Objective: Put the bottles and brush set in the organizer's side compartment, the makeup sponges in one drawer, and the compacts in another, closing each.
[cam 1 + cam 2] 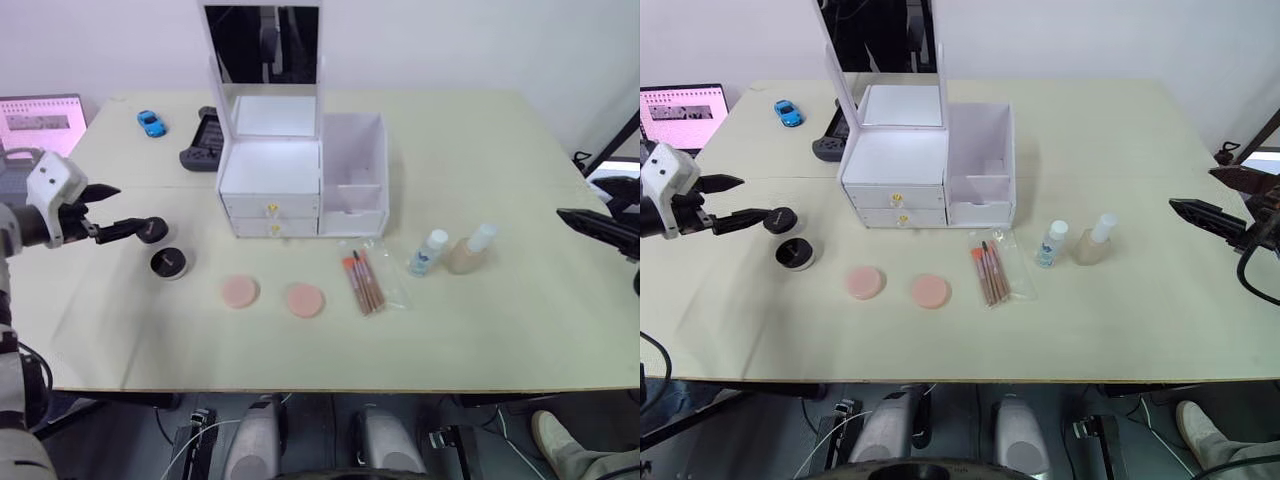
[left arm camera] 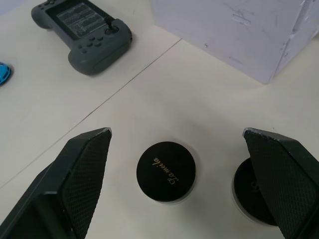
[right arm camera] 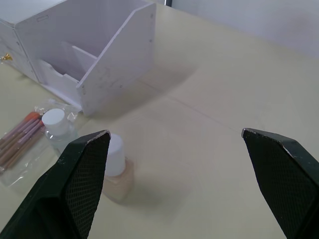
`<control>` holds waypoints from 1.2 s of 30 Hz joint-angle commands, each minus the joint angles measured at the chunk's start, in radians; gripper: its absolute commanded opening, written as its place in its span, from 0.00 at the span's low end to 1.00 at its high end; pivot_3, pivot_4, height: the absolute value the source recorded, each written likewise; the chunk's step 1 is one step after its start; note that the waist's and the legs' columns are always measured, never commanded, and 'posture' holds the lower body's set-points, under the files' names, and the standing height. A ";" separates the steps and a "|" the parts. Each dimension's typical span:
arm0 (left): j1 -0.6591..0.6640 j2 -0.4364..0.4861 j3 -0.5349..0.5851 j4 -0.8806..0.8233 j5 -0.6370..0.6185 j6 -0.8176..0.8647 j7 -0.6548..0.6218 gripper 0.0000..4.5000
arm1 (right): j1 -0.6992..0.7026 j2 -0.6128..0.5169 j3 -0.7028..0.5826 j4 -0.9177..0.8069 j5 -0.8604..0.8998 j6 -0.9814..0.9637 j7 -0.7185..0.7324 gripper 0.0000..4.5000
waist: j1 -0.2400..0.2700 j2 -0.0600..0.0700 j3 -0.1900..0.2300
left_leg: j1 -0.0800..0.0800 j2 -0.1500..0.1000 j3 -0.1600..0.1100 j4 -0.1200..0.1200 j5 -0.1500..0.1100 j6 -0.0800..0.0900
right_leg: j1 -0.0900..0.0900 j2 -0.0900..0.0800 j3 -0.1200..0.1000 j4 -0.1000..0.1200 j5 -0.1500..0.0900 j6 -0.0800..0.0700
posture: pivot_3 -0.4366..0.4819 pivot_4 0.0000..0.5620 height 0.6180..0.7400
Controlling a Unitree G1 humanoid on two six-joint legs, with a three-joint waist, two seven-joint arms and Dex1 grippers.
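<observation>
The organizer [image 1: 910,170] is seen at the back middle of the table [image 1: 1120,330], its mirror lid upright, both drawers shut and the side compartment [image 1: 983,165] on its right, with a black game controller [image 1: 829,137] and a blue toy car [image 1: 788,112] behind and to its left. In front, two makeup sponges [image 1: 866,282] are laid side by side, followed rightward by the brush set [image 1: 991,270], the clear bottle [image 1: 1050,244] and the beige bottle [image 1: 1092,240]. The left gripper [image 1: 740,203] is held open just above and left of two black compacts [image 1: 794,253], while the right gripper [image 1: 1215,200] is held open well right of the bottles.
</observation>
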 commanded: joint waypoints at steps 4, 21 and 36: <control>0.004 0.030 0.063 -0.010 -0.020 -0.046 0.048 0.99 | -0.035 0.008 0.004 -0.002 -0.006 -0.028 -0.009 1.00 | 0.000 0.000 0.000 | 0.000 0.001 0.002 0.000 0.000 0.000 | -0.001 0.000 0.002 0.000 0.000 0.000 | 0.48 0.27 1.00; 0.029 0.023 0.074 -0.110 -0.065 0.034 0.015 0.99 | -0.082 0.032 0.054 -0.013 -0.009 -0.066 -0.002 1.00 | 0.000 -0.001 0.000 | 0.001 0.001 0.008 0.000 0.000 0.000 | -0.004 0.000 0.008 0.003 0.001 0.002 | 0.48 0.27 1.00; -0.110 -0.113 -0.047 -0.654 -0.354 0.570 -0.220 0.99 | 0.314 0.106 -0.258 -0.503 0.190 0.315 -0.088 1.00 | 0.005 -0.003 0.001 | 0.001 0.000 0.007 0.004 0.000 0.000 | -0.003 0.001 0.009 0.006 0.001 0.002 | 0.48 0.27 1.00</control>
